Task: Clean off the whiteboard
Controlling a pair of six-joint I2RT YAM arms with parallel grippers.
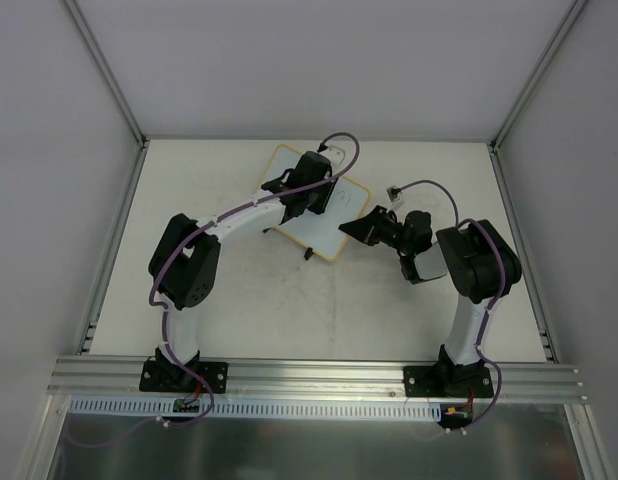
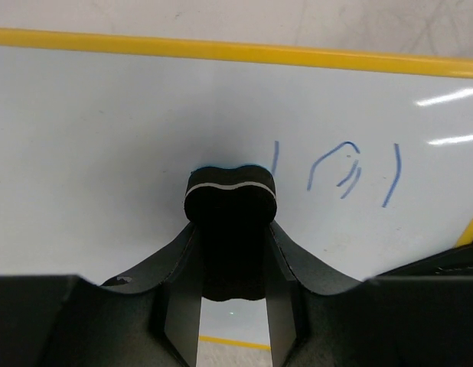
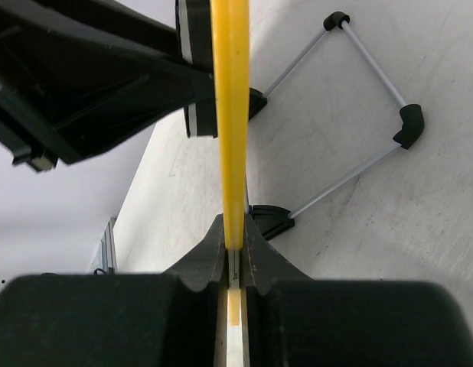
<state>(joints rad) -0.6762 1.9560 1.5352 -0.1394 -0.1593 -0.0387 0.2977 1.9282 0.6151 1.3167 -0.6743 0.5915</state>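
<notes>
On the left, our left gripper (image 2: 231, 233) was clamped on a black eraser (image 2: 230, 195), which it held against the face of the whiteboard (image 1: 341, 214). The board stood at the far middle of the table (image 1: 239, 300), between the two arms. A few blue marks (image 2: 348, 180) showed just right of the eraser. On the right, our right gripper (image 3: 234, 246) pinched the board's yellow rim (image 3: 230, 115) edge-on, its wire stand (image 3: 374, 65) resting on the table beyond.
</notes>
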